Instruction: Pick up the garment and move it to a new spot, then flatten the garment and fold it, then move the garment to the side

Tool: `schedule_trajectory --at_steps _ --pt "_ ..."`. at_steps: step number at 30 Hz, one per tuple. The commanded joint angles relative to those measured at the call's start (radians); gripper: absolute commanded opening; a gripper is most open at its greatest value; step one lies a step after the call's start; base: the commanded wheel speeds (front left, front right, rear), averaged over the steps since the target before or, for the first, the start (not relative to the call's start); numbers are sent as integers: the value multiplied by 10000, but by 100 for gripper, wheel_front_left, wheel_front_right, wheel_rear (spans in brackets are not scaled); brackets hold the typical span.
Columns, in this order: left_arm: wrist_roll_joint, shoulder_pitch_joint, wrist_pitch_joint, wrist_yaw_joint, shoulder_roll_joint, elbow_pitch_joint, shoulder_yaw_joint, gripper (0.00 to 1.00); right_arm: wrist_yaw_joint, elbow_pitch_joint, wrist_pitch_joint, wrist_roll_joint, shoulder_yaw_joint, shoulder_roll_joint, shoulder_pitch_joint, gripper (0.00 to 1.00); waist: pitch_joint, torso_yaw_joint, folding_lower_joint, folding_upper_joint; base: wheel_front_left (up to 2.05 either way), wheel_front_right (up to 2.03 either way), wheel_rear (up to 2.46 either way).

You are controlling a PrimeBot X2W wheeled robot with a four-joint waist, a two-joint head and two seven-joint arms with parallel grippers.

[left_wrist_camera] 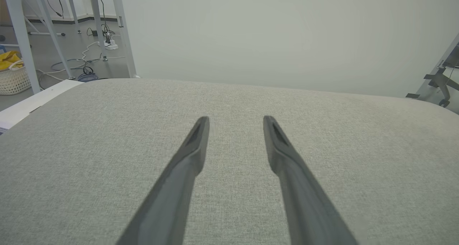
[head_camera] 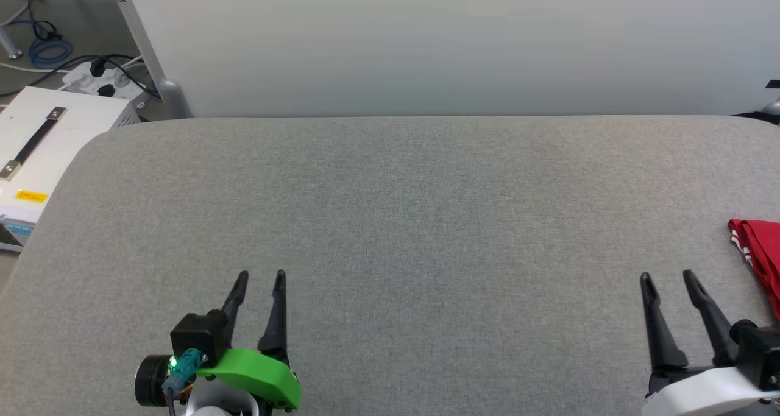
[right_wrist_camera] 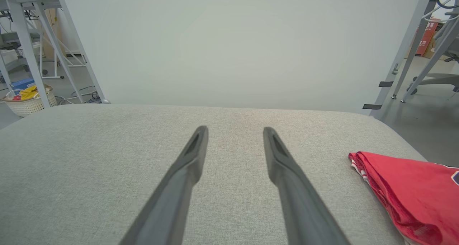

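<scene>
Left hand [head_camera: 261, 274] and right hand [head_camera: 667, 274] apart, empty, garment [right_wrist_camera: 405, 191] looking folded at right edge of counter [head_camera: 390, 221], so probably done.

Matt woven grey cloth tabletop [head_camera: 390, 221]; soft red mesh-cloth garment [right_wrist_camera: 405, 187].

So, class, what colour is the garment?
The garment is red with red-white striped trim; clearest in the right wrist view.
</scene>
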Motion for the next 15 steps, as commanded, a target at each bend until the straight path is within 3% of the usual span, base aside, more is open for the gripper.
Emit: schedule_trajectory --at_steps 1,15 --pt "1 0 1 0 0 -2 -5 0 0 1 0 -2 -4 0 0 0 0 0 1 0 0 0 0" --pt "346 45 271 -33 -121 -235 219 0 -1 300 -5 -131 60 0 -217 0 1 -10 1 0 0 0 0"
